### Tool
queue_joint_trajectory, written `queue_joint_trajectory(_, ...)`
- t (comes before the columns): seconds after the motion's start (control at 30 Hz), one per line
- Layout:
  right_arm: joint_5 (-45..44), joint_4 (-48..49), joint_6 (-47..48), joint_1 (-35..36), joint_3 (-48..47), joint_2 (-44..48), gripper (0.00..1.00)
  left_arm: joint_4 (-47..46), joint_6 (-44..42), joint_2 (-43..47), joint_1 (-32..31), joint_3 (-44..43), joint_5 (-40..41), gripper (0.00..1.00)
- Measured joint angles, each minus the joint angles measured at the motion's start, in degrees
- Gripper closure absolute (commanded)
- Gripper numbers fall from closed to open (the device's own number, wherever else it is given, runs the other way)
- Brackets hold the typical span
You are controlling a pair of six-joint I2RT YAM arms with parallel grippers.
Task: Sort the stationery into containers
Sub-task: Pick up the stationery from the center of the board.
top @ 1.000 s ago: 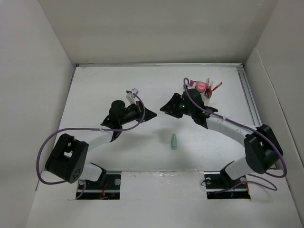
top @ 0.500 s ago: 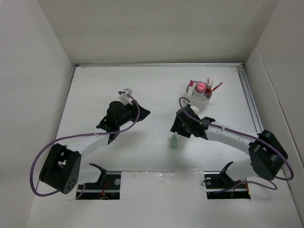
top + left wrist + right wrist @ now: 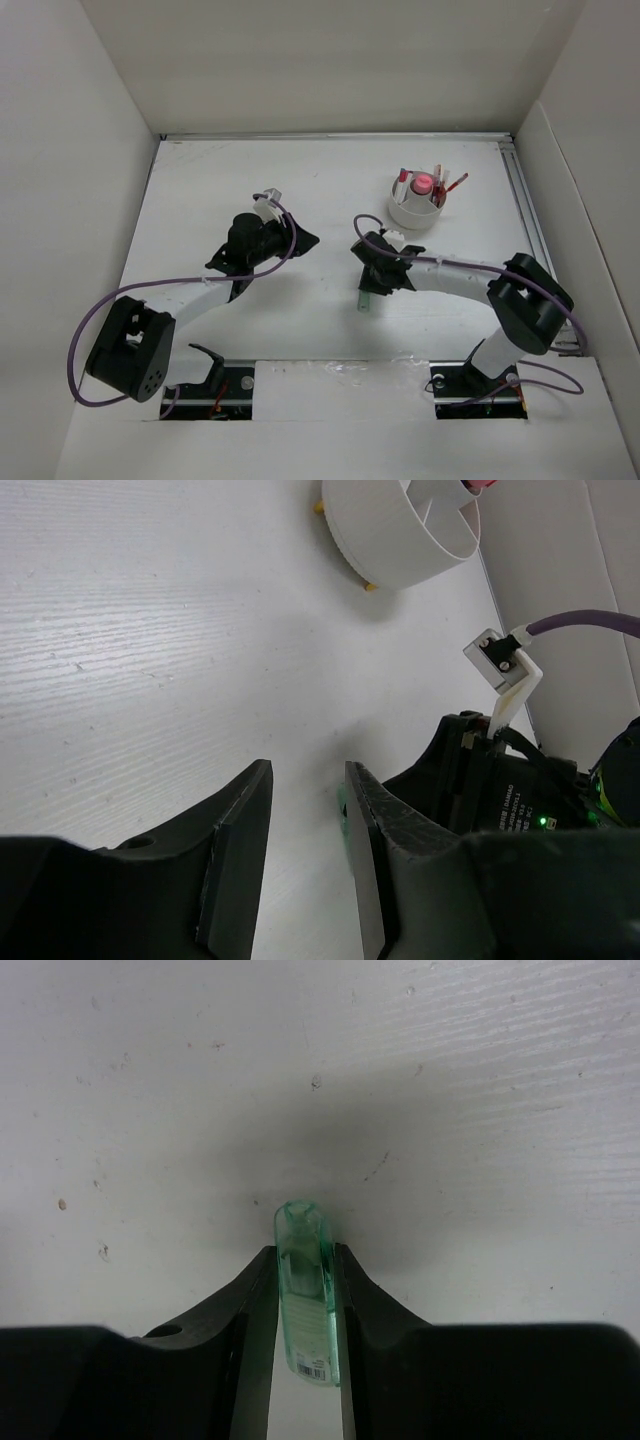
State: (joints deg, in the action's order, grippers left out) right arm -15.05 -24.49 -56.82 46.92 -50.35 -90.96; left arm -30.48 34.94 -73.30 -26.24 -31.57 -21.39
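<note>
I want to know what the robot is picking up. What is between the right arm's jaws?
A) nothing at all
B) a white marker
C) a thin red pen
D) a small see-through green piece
D: in the right wrist view, the small see-through green plastic piece sits right between the right arm's two black jaws, which touch it on both sides.

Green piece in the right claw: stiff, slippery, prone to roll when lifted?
Probably stiff: the green piece looks like translucent hard plastic, undeformed in the right claw. Likely light, being small and slim. Its glossy, rounded sides may slip or pivot in the pinch; freed, it might roll.
</note>
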Motion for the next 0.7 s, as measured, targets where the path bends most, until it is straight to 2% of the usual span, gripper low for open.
queue_joint_trajectory(0.03, -0.33, -0.07, -0.04, 0.00, -0.17, -0.11, 0.86, 0.00, -0.02, 0.02, 0.00, 0.00, 0.00, 0.68)
queue_joint_trajectory(0.13, -1.05, -0.31, 0.00, 0.00, -0.50, -0.28, 0.93, 0.09, -0.02, 0.09, 0.00, 0.00, -0.04, 0.68)
queue_joint_trajectory(0.37, -3.58, -1.86, 0.42, -1.84, -3.98, 0.96, 0.94, 0.11, -0.02, 0.11, 0.00, 0.00, -0.02, 0.68)
queue_joint_trajectory(0.57, -6.12, 2.64, 1.64, -12.55, -10.62, 9.09, 0.94, 0.35, -0.07, 0.35, 0.11, 0.02, 0.20, 0.66)
queue_joint_trajectory(0.7, -14.47, 7.37, 2.03, -17.35, -14.27, 12.87, 0.96, 0.35, 0.00, 0.46, 0.11, 0.07, 0.26, 0.65)
